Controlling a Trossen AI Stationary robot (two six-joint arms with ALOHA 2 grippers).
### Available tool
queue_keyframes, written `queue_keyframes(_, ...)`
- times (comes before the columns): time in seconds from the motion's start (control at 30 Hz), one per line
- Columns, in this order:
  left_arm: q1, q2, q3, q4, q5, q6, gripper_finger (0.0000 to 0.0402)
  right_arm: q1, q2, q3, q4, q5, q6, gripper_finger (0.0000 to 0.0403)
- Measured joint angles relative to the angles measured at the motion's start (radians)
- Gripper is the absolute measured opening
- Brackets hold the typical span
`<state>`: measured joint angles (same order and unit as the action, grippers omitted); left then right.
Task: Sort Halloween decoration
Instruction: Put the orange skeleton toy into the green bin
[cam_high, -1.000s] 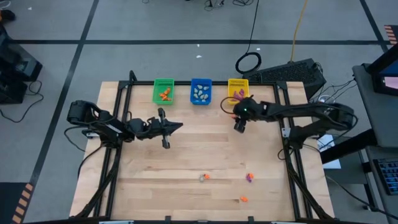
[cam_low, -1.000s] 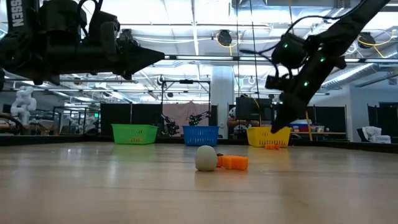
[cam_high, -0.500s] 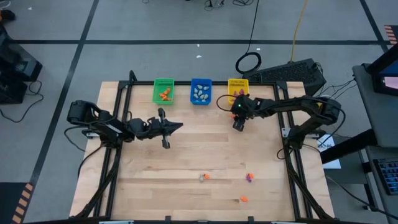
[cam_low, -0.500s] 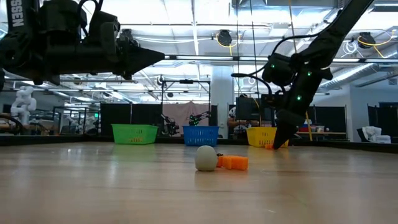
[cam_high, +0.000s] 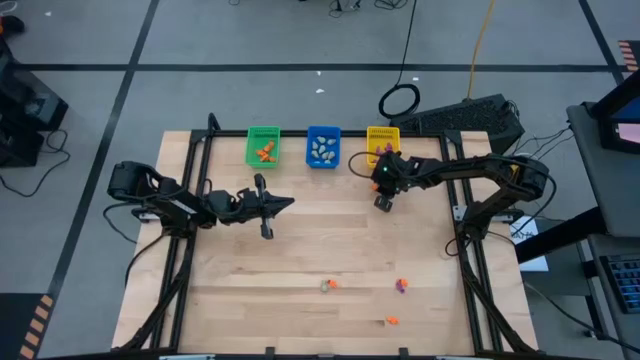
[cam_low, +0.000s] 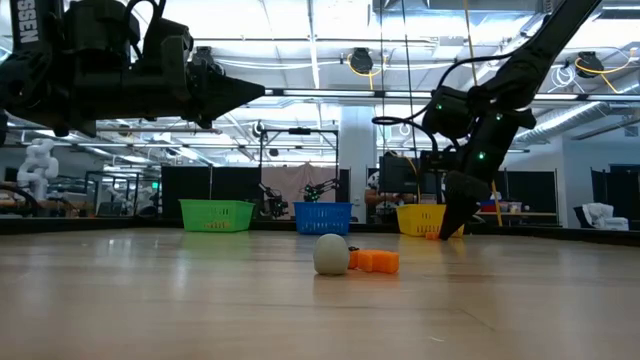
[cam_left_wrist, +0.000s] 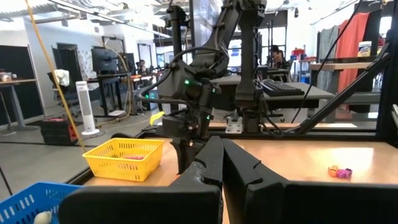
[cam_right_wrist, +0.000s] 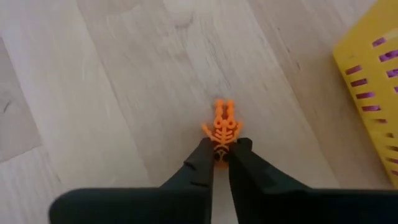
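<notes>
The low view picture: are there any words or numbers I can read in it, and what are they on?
"SSEN": white letters running down the dark body of the robot arm at the upper left corner; the word is cut off by the picture's edge.
No writing shows on the green plastic basket, the blue plastic basket or the yellow plastic basket.
Anything in the room behind is too small to read.
</notes>
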<state>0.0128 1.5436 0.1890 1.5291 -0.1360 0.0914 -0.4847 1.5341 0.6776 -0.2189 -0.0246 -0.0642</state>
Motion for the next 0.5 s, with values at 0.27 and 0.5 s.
queue_keyframes(0.27, 0.000, 0.000, 0.000, -0.001, -0.025, 0.000, 0.0000, 0.064, -0.042, 0.006, -0.054, -0.025, 0.052, 0.0013)
queue_keyframes(0.5, 0.000, -0.008, -0.024, 0.039, -0.076, -0.005, 0.0000, 0.168, -0.079, 0.046, -0.001, -0.035, 0.124, 0.0012)
